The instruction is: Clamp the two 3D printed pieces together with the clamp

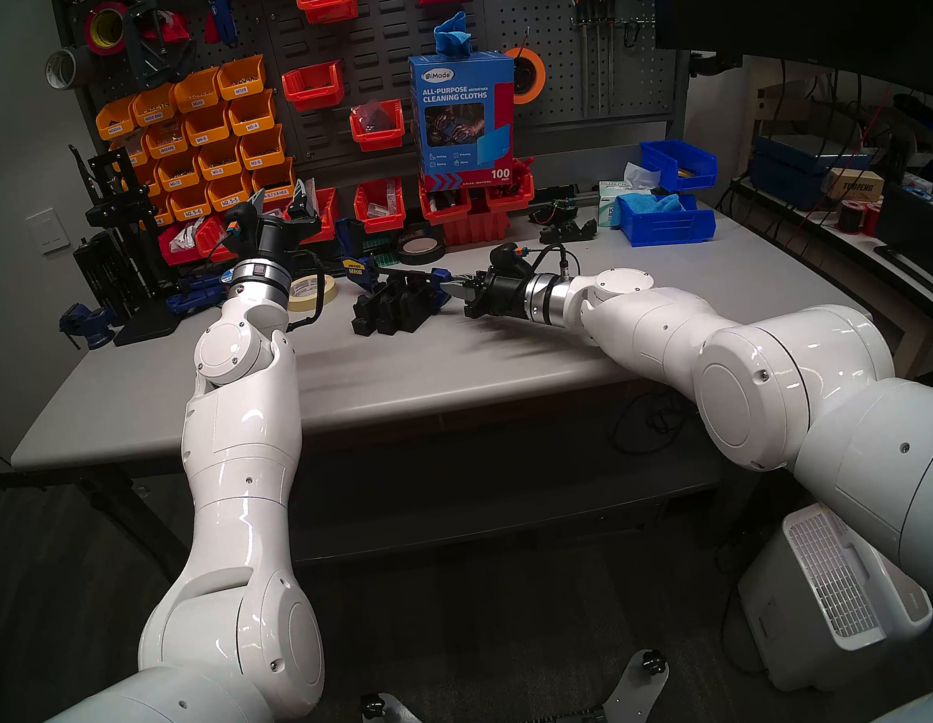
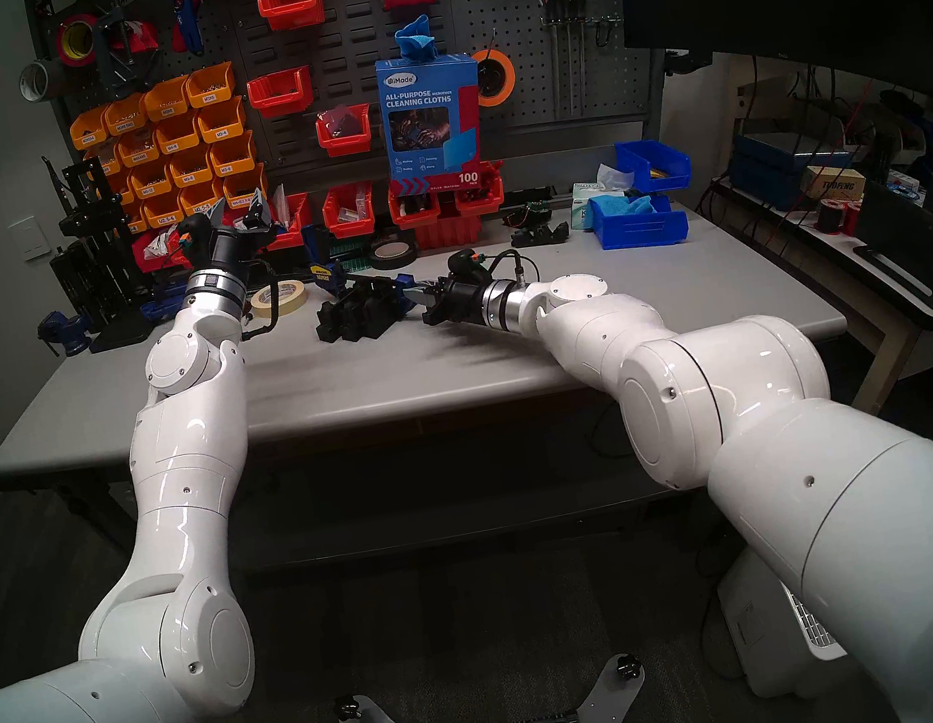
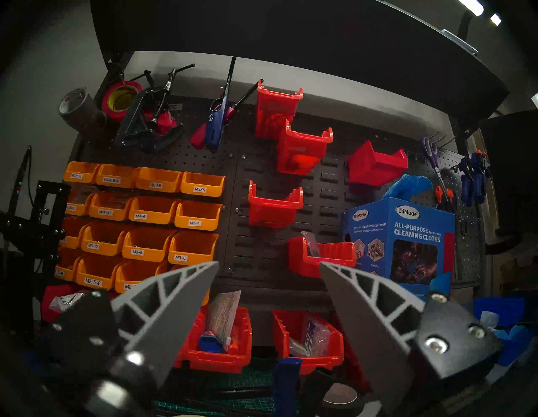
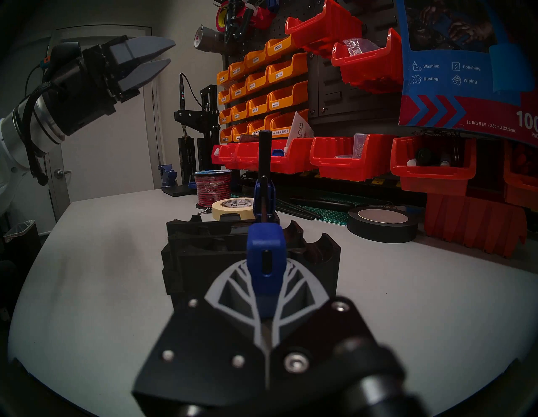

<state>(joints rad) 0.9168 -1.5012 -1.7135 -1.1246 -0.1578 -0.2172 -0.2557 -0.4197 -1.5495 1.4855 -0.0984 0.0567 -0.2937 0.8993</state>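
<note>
While the right claw [image 4: 266, 294] pinches the blue end jaw of the clamp [image 4: 265, 256], its ribbed grey fingers hide that jaw's pad. Its thin black bar is mostly hidden among the two matte black, blocky 3D printed pieces [image 1: 392, 305] on the grey table [image 1: 452, 366]. Raised, the left claw [image 1: 278, 195] stands spread and empty.

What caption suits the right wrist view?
Right gripper shut on blue plastic clamp spanning two matte black printed pieces; left gripper raised, open.
</note>
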